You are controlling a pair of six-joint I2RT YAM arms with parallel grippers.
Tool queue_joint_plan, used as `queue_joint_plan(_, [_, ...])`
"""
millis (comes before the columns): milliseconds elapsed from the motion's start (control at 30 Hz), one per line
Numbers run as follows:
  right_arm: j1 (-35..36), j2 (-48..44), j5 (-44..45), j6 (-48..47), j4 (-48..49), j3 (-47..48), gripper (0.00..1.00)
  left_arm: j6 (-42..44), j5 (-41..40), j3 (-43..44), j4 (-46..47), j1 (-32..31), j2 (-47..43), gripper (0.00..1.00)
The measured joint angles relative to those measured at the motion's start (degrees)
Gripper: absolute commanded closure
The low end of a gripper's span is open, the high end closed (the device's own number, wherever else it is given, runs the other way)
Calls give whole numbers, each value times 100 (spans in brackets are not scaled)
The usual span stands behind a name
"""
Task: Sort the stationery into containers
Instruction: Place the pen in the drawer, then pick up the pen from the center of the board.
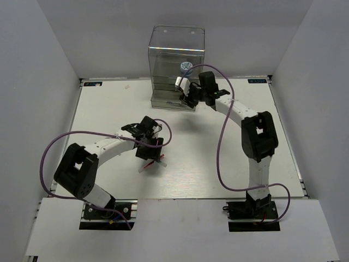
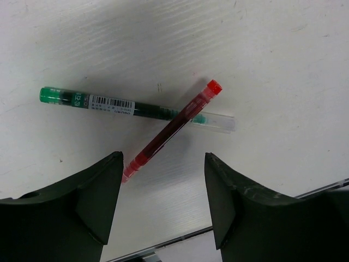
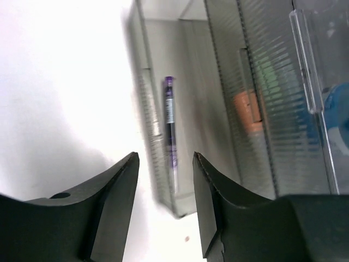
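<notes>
A red pen [image 2: 172, 126] lies slanted across a clear pen with a green cap [image 2: 109, 103] on the white table; both show in the top view [image 1: 152, 162]. My left gripper [image 2: 163, 158] is open and empty just short of the red pen's lower end, and it hangs over them in the top view [image 1: 151, 143]. The clear organizer [image 1: 177, 65] stands at the back, with the blue-white roll [image 1: 186, 67] in its top compartment. My right gripper [image 3: 165, 155] is open and empty at the organizer's lower front corner [image 1: 190, 98]. A purple pen [image 3: 169, 125] lies inside a lower drawer.
An orange-capped item [image 3: 245, 112] and the blue roll [image 3: 338, 117] show dimly through the ribbed drawer walls. White walls enclose the table on the left, right and back. The table's near edge [image 2: 180, 237] runs just below my left fingers.
</notes>
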Motion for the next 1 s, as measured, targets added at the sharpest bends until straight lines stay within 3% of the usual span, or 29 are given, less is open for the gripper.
queue_joint_plan(100, [-9,-525,-181,155,184,-568,48,20,-79,50,-2,-59,118,29])
queue_joint_plan(267, [-48,-994,-463,411,376,-1250,45,57,-284,55,-4,-122,472,38])
queue_joint_plan(433, [-173,-1443,-916,879,527,-1834,44,94,-468,76,20,-168,627,56])
queue_joint_plan(467, [-195,-1561,-1003,955,616,-1952,44,96,-487,76,17,-170,629,65])
queue_joint_plan(533, [-227,-1851,-1161,1137,817,-2221,27,101,-538,81,17,-181,629,74])
queue_joint_plan(567, [-243,-1996,-1215,1209,942,-2371,10,109,-562,85,13,-186,629,81])
queue_joint_plan(800, [-269,-2929,-1228,1606,1996,-3440,11,223,-507,85,28,-186,299,93])
queue_joint_plan(833, [-278,-2964,-1233,1628,2024,-3491,15,245,-444,87,39,-186,111,96])
queue_joint_plan(900, [-328,-2968,-1266,1665,2050,-3534,44,280,-317,177,42,-175,-238,96])
queue_joint_plan(967, [-411,-2968,-1329,1727,2070,-3595,75,284,-205,407,153,-144,-492,100])
queue_joint_plan(1000, [-452,-2968,-1366,1731,2072,-3635,100,284,-177,557,258,-133,-555,100])
